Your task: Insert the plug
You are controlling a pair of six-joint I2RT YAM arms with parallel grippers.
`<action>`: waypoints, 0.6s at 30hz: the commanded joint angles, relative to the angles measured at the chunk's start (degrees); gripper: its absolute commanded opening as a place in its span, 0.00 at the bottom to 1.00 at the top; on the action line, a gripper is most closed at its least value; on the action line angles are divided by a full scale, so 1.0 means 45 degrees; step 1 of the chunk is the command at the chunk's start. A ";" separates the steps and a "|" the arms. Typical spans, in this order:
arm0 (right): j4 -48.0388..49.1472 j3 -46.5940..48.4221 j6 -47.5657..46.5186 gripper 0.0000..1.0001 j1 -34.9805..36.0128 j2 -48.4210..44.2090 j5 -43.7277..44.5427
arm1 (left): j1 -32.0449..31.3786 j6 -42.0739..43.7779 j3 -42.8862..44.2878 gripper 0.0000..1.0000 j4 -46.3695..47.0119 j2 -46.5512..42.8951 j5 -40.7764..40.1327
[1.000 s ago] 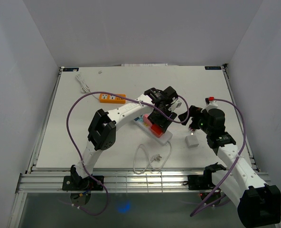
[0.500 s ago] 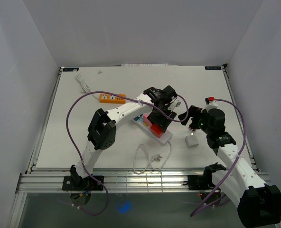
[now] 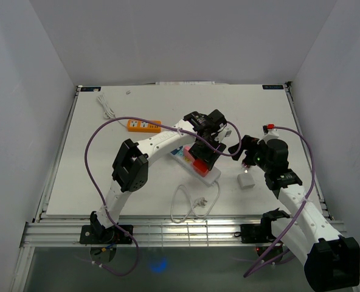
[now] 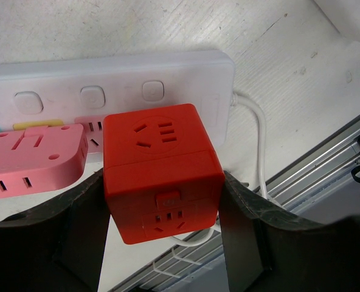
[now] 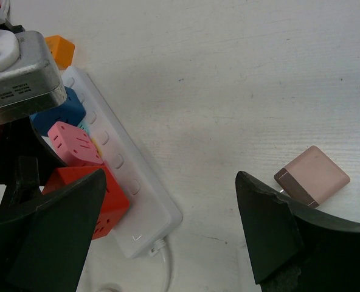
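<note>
A red cube plug (image 4: 159, 176) sits against the white power strip (image 4: 107, 73), beside a pink cube plug (image 4: 34, 152). My left gripper (image 4: 162, 243) is shut on the red cube, one finger on each side. In the top view the left gripper (image 3: 201, 159) is over the strip (image 3: 213, 177) at mid-table. My right gripper (image 3: 245, 159) is open and empty, hovering to the right of the strip's end. The right wrist view shows the red cube (image 5: 86, 201), the strip (image 5: 137, 201) and the open right gripper (image 5: 168, 231).
A small pinkish charger block (image 3: 246, 180) lies on the table under my right gripper; it also shows in the right wrist view (image 5: 312, 176). The strip's white cord (image 3: 189, 204) loops near the front edge. An orange power strip (image 3: 143, 126) and a white cable (image 3: 106, 107) lie at back left.
</note>
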 commanded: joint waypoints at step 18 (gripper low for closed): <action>0.0522 0.0038 0.0043 0.91 -0.0091 -0.0116 -0.0285 | 0.0009 -0.0078 0.0261 0.00 -0.0228 -0.0876 0.0783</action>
